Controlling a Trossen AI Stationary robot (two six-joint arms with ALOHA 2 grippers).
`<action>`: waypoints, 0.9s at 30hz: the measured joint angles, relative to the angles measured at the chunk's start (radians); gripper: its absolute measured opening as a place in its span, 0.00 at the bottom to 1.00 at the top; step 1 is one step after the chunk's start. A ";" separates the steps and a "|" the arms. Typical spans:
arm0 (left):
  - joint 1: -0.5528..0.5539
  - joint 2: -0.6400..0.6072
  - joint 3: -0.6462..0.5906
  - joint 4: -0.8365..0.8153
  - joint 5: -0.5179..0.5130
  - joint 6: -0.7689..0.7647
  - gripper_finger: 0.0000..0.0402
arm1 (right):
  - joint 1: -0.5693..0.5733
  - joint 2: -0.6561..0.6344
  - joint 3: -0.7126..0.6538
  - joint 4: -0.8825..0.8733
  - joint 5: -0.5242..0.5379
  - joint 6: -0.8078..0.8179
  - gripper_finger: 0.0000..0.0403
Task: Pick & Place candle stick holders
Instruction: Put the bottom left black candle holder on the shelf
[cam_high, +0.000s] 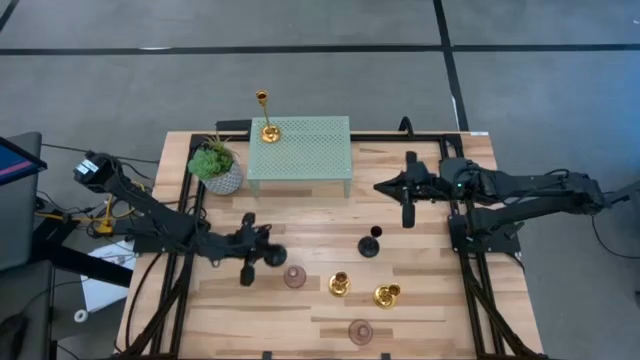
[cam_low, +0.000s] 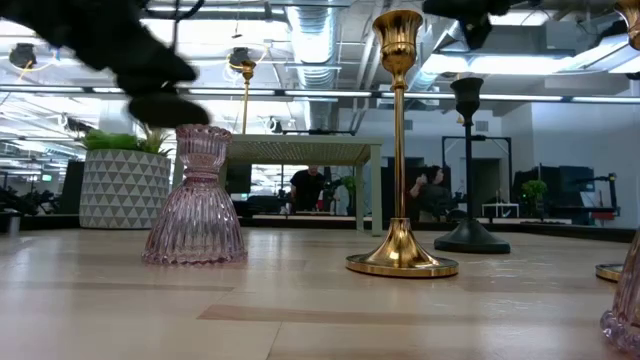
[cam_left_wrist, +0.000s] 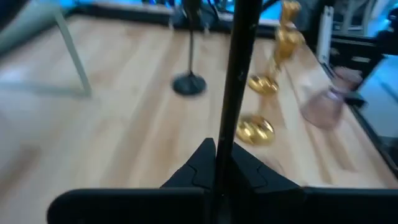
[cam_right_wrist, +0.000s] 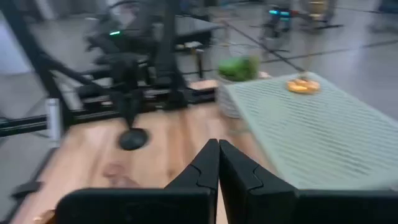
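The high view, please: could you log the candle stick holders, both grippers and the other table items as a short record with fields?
On green mesh stand: one gold holder
On table: two gold holders, two pink holders, one black holder
Left gripper: shut on second black holder, held well above the table
Right gripper: shut, holding nothing, beside the stand
Other: potted plant left of the stand

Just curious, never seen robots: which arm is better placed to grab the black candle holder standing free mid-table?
Probably the right: the right gripper is empty and nearer the free black holder; the left gripper holds another black holder.
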 joint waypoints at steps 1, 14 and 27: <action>0.020 0.000 0.019 -0.004 0.001 0.030 0.03 | 0.000 0.019 0.000 0.027 -0.022 -0.007 0.00; 0.228 0.000 0.086 -0.015 0.003 0.156 0.03 | 0.000 0.343 0.001 0.475 -0.058 -0.091 0.00; 0.389 0.117 0.130 0.003 0.211 0.112 0.03 | -0.022 0.574 0.065 0.660 -0.162 -0.104 0.00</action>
